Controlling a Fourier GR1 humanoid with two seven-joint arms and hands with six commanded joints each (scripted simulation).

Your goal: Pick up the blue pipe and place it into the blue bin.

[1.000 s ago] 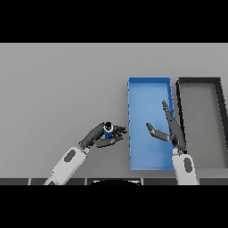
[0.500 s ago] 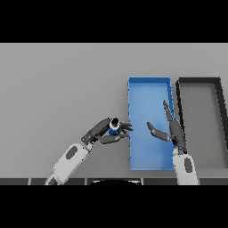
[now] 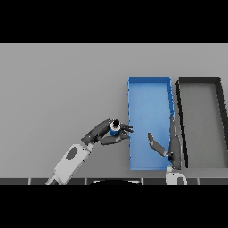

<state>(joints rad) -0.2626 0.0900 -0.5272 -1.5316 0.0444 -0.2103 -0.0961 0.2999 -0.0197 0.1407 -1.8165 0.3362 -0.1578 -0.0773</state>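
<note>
Pipe (image 3: 115,129) sits pinched in the curled left hand (image 3: 107,133) just outside the blue bin's (image 3: 149,80) left wall, the bin lying at three o'clock from it, while the right hand (image 3: 171,149), fingers spread and empty, hangs over the bin.

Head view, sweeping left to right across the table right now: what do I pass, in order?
left hand curled round the blue pipe → blue bin, with the open right hand over its right side → black bin.
</note>
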